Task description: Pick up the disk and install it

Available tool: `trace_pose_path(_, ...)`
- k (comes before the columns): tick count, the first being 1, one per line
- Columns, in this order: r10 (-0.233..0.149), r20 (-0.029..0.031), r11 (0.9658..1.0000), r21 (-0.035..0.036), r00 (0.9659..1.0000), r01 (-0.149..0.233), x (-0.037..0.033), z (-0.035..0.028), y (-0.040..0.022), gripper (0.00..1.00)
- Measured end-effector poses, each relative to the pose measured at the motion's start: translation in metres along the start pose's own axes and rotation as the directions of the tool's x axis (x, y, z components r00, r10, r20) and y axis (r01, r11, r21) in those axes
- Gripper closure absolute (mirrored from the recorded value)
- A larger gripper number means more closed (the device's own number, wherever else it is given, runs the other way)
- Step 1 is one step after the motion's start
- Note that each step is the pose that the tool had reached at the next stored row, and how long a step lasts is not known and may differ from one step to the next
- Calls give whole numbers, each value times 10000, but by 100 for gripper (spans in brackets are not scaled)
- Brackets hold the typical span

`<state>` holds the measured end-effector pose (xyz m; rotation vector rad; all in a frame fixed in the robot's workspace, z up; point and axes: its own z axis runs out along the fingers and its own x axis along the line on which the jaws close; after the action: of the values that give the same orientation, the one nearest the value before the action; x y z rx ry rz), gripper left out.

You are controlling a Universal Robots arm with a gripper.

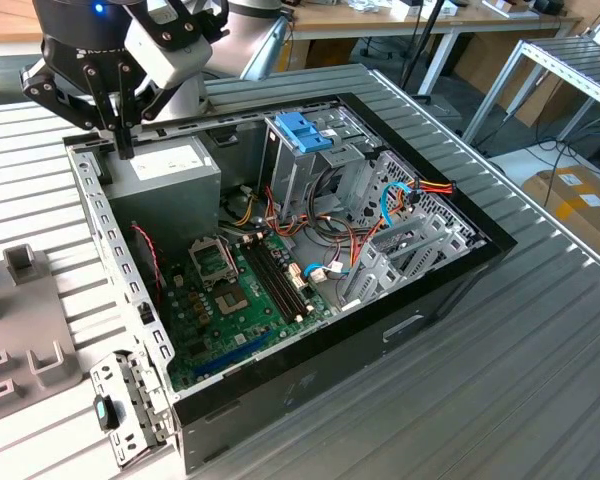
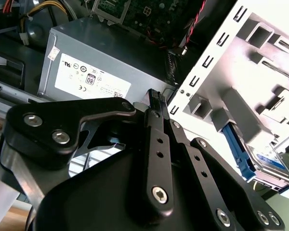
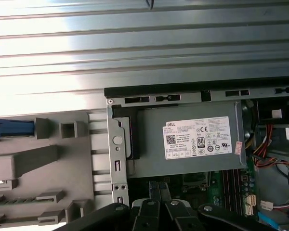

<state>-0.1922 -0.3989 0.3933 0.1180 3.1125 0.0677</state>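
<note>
- The ribbed metal table (image 1: 540,330) carries an open computer case (image 1: 400,335).
- A grey fixture (image 3: 48,159) lies on the table, just beside the case wall.
- The power supply (image 1: 165,172) sits in a corner of the case.
- The gripper (image 1: 126,148) hangs above the power supply's edge, its fingers (image 3: 154,190) pressed together with nothing between them.
- The disk (image 2: 241,154), in its blue carrier, rests in the grey fixture, outside the case and apart from the gripper.

Ribbed metal table (image 1: 540,380): open computer case (image 1: 330,372), grey fixture (image 1: 35,350).
</note>
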Motion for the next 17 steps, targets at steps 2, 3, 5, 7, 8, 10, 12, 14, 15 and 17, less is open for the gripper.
trace_pose_path(2, 0, 0, 10000, 0, 10000, 0, 10, 0, -1, 89)
trace_pose_path(3, 0, 0, 10000, 0, 10000, 0, 20, -1, -1, 89)
trace_pose_path(5, 0, 0, 10000, 0, 10000, 0, 35, -1, -3, 89)
trace_pose_path(7, 0, 0, 10000, 0, 10000, 0, 47, -1, -4, 89)
trace_pose_path(8, 0, 0, 10000, 0, 10000, 0, 52, -1, -4, 89)
trace_pose_path(10, -1, 0, 10000, 0, 10000, 1, 68, -2, -5, 89)
trace_pose_path(12, 0, 0, 10000, 0, 10000, 0, 76, -2, -6, 89)
trace_pose_path(14, 0, 0, 10000, 0, 10000, 0, 87, -2, -7, 89)
trace_pose_path(15, 0, 1, 10000, 0, 10000, 0, 91, -2, -7, 89)
trace_pose_path(17, 0, 0, 10000, 0, 10000, 0, 99, -3, -8, 89)
